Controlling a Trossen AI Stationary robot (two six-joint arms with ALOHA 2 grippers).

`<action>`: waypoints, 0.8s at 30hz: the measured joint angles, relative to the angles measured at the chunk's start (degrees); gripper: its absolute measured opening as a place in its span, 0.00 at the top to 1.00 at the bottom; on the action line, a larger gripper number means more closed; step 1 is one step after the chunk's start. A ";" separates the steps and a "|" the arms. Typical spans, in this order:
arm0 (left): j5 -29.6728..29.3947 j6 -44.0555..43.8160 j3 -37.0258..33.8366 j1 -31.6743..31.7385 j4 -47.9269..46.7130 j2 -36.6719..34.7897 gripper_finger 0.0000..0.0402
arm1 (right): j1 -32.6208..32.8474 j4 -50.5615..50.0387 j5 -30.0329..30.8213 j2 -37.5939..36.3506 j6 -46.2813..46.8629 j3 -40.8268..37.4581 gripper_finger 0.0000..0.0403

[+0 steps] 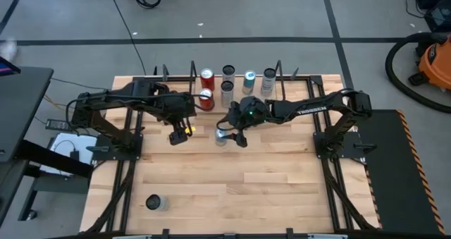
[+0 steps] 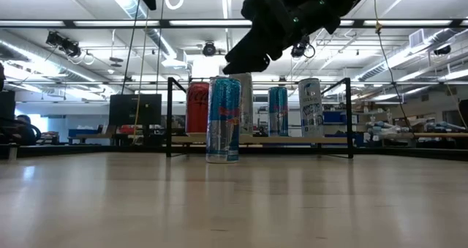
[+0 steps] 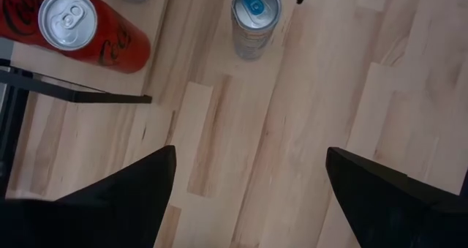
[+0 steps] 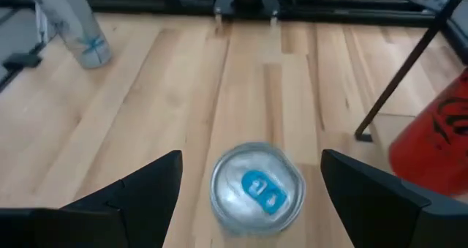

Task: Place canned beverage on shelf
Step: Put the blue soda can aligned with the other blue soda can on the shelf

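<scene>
Several cans already stand on the shelf (image 1: 282, 80) at upper centre. The blue-tabbed can (image 1: 223, 135) waits mid-frame on the table; the right gripper (image 1: 232, 134) hovers over it, fingers spread, empty.

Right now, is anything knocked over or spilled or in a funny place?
Nothing is spilled or tipped. One can stands alone at the table's near edge, far from the cans on the shelf. A blue-tabbed can stands upright on the table in front of the shelf, with the open right gripper above it. The left gripper is open beside it.
</scene>
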 joint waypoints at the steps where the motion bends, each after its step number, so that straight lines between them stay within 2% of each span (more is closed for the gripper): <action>1: -0.02 0.00 0.00 0.00 0.04 0.00 0.12 | 0.01 -0.14 0.15 0.00 -0.73 -0.01 0.17; 19: 0.01 0.07 0.00 0.02 0.17 0.00 0.12 | 0.35 1.79 0.28 6.81 -1.23 -0.05 0.17; 24: 0.02 0.11 0.00 0.02 0.19 0.00 0.12 | 0.35 1.60 -0.17 6.96 -1.18 0.01 0.26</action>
